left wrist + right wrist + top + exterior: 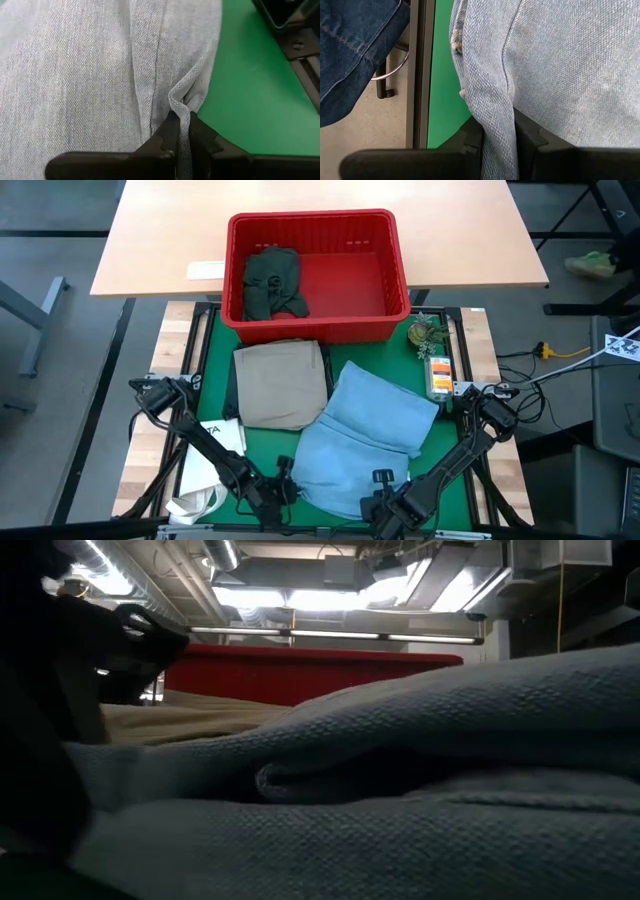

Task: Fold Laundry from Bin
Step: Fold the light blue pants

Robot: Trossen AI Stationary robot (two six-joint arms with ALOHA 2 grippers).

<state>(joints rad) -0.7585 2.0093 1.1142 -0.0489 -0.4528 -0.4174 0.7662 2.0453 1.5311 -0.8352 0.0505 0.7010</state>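
Note:
The light blue jeans (360, 435) lie in a folded heap on the green mat (215, 345), near the table's front edge. My left gripper (183, 120) is shut on their near left edge, and my right gripper (497, 121) is shut on their near right edge. Folded khaki trousers (280, 385) lie flat on the mat to the left of the jeans. The red bin (318, 275) stands at the far side, with a dark green piece (272, 282) lying on its floor at the left. My left gripper pinches the jeans' stitched edge (184, 106) between its two fingers, coming slanting down from the far left. The edge puckers up into a small ridge just ahead of the fingertips. The rest of the jeans lies on the mat. My right gripper pinches a thick fold at the jeans' near right edge (492, 107) between its two fingers, pointing steeply down from above. The fold fills the gap between the fingers. The cloth beyond it spreads out over the mat.
A white tote bag (205, 475) lies at the near left beside my left arm. A small greenish object (428, 333) and an orange-labelled device (440, 375) sit right of the bin. Dark blue denim (355, 45) shows beyond the table's near edge.

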